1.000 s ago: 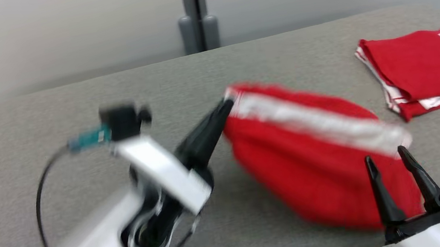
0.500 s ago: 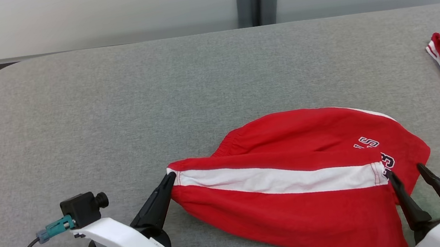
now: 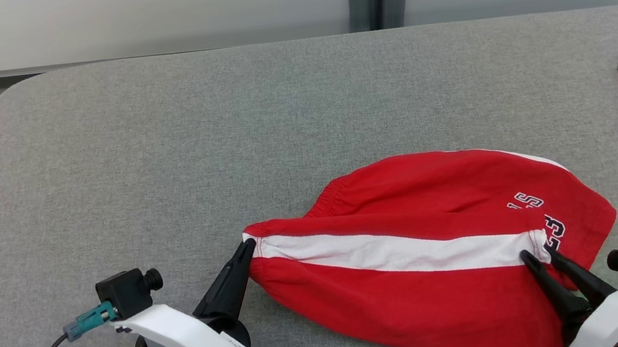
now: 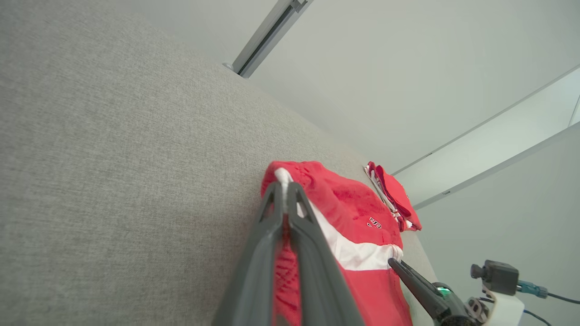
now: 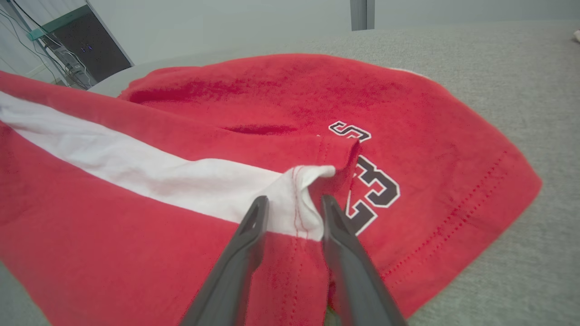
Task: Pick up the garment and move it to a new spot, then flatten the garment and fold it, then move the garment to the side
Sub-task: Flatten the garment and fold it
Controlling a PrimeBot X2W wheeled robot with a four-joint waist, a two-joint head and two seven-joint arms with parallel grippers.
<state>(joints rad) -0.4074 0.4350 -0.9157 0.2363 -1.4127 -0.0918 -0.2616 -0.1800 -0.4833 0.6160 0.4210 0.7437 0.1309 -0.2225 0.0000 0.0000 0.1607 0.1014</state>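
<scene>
Red shorts (image 3: 417,255) lie near and right on the grey surface (image 3: 162,158). The left gripper (image 3: 246,249) is clamped on their left corner, at the white stripe. The right gripper (image 3: 538,252) sits with fingers apart, straddling the stripe's right hem.

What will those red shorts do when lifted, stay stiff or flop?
Probably floppy: the shorts lie rumpled and folded over themselves. Likely light: the left gripper pinches just one corner. Probably not slippery; their surface looks fuzzy.
</scene>
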